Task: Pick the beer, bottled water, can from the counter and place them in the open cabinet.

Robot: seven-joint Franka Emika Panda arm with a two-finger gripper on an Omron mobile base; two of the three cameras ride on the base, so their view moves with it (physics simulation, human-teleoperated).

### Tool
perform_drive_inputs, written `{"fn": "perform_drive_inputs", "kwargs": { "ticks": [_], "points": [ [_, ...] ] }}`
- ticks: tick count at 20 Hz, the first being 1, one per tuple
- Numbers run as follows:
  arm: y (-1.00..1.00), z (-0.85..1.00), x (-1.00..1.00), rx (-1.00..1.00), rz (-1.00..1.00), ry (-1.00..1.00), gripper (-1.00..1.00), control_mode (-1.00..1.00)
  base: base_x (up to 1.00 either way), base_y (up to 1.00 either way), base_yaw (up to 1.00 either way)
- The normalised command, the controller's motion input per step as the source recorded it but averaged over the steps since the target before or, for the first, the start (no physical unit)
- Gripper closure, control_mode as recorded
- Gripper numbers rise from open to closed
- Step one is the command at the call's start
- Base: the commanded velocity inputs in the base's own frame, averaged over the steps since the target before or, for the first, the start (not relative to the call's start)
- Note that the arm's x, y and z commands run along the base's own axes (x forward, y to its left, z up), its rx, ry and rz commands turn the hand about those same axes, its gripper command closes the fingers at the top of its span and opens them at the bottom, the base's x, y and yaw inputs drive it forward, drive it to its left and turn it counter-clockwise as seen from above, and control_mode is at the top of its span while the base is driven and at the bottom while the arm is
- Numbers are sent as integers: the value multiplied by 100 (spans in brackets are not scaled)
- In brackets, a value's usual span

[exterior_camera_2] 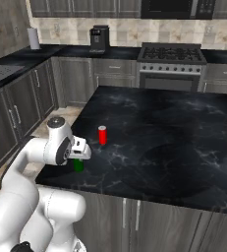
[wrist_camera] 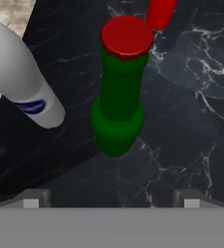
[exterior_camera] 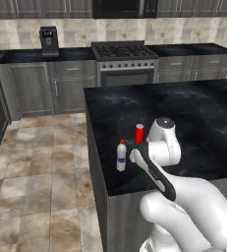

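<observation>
Hand: my hand (wrist_camera: 111,201) hangs above the beer with fingers spread wide, holding nothing.
Beer: the beer (wrist_camera: 118,92) stands upright on the tabletop (exterior_camera: 193,123) near its corner, right under my hand.
Bottled water: the bottled water (exterior_camera: 121,155) stands just beside the beer.
Can: the can (exterior_camera_2: 102,135) stands a little beyond them.

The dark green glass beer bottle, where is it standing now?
The dark green glass beer bottle stands near the black marble counter corner, directly under the open end effector, between the white plastic water bottle and the short red can.
</observation>
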Motion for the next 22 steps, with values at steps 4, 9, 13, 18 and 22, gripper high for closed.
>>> {"fn": "perform_drive_inputs", "kwargs": {
  "ticks": [4,9,13,18,22],
  "points": [
    [0,-12,4,0,3,-10,-100,-100,0,0,0],
    [0,-5,12,0,2,-5,-100,-100,0,0,0],
    [0,-12,16,0,0,-1,-100,-100,0,0,0],
    [0,-26,11,0,0,0,-100,-100,0,0,0],
    [0,-13,3,0,0,-7,-100,-100,0,0,0]
  ]
}}
